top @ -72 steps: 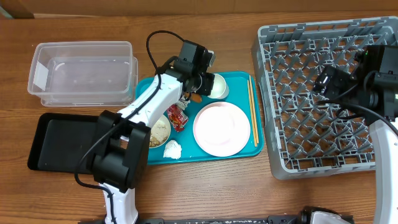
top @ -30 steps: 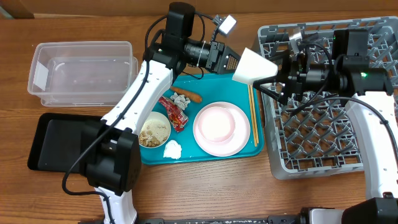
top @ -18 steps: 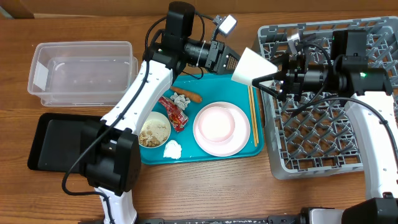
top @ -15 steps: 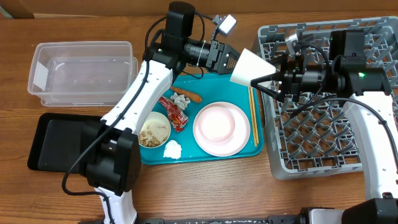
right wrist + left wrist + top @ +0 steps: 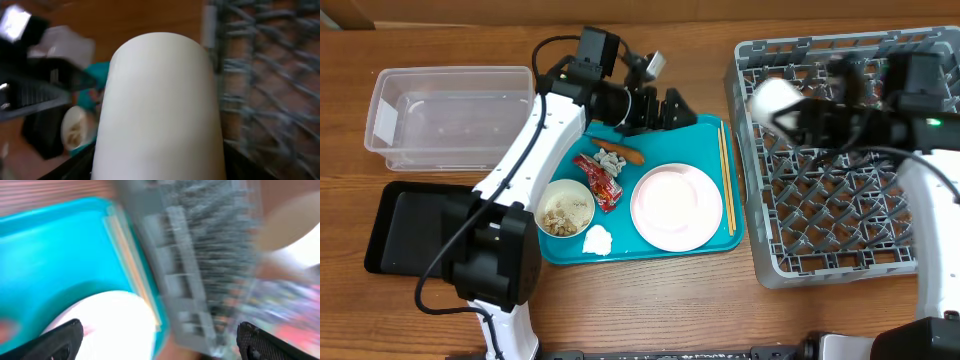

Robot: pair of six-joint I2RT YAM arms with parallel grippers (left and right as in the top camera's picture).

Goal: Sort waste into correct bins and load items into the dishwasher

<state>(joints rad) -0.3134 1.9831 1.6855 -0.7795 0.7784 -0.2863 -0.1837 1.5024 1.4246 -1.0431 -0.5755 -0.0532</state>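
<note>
Gripping the whitish cup (image 5: 770,98) above the dish rack (image 5: 840,215) while the other arm hangs empty

The right gripper (image 5: 798,110) pinches the cup from both sides, jaws pressed against its wall. In the right wrist view the pale cup fills the space straight ahead of the camera, and only dark finger edges show at the lower corners. The cup is clear of the rack, lifted over the rack corner that faces the teal tray (image 5: 705,135). The grey lattice lies below the gripper and to one side of it. Blur smears both cup and gripper, so the cup's exact tilt cannot be told.

The left gripper (image 5: 665,108) has its fingers (image 5: 60,340) spread wide, with nothing between them. It hangs over the far end of the teal tray. In the blurred left wrist view the pale pink plate (image 5: 676,207) lies beneath the gap between the fingertips. The chopsticks (image 5: 726,180) run along the tray's edge just ahead, and the rack's side stands beyond them.

Back from this gripper, toward its arm's base, the carrot stick (image 5: 623,153) comes first, with the red wrapper (image 5: 603,181) just beside it. The white bowl (image 5: 566,208), which holds the beige leftovers (image 5: 568,212), and a white paper scrap (image 5: 597,240) lie further back. All are on the tray.

The clear tub (image 5: 450,120) and the black tray (image 5: 420,225) sit well apart from both grippers, on the left arm's side away from the rack.
</note>
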